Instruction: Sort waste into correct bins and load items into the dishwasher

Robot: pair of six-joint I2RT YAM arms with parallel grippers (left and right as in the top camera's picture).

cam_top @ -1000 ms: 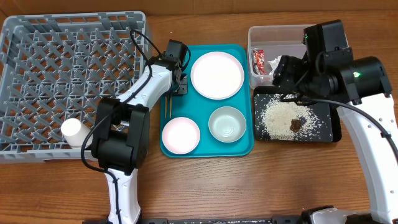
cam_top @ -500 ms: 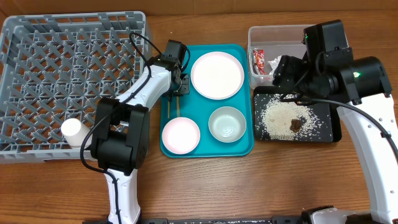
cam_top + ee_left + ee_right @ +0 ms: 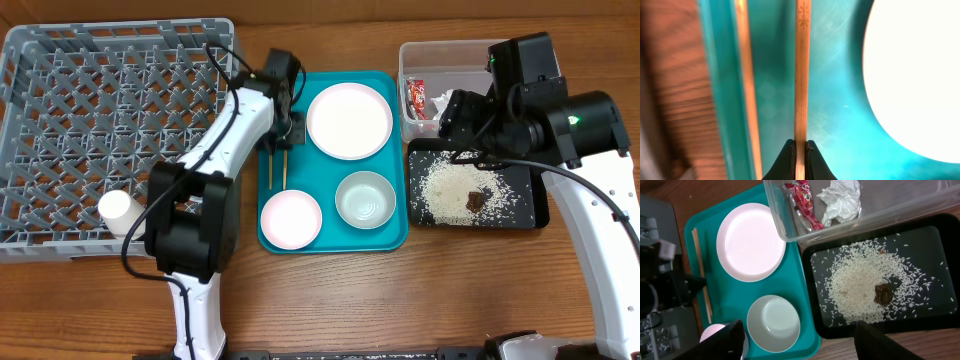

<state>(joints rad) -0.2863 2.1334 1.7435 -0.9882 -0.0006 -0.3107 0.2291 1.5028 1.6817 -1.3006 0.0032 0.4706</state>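
A: The left gripper (image 3: 800,150)?
B: Pinched on one chopstick (image 3: 802,75) at bottom centre of its wrist view. The stick runs straight up-frame over the teal tray (image 3: 832,100).
A: The other?
B: The second chopstick (image 3: 747,90) lies parallel, just left, by the tray's rim. Beyond it, the dish rack (image 3: 100,100) fills the upper left overhead. The right gripper (image 3: 800,340) is spread apart, empty.
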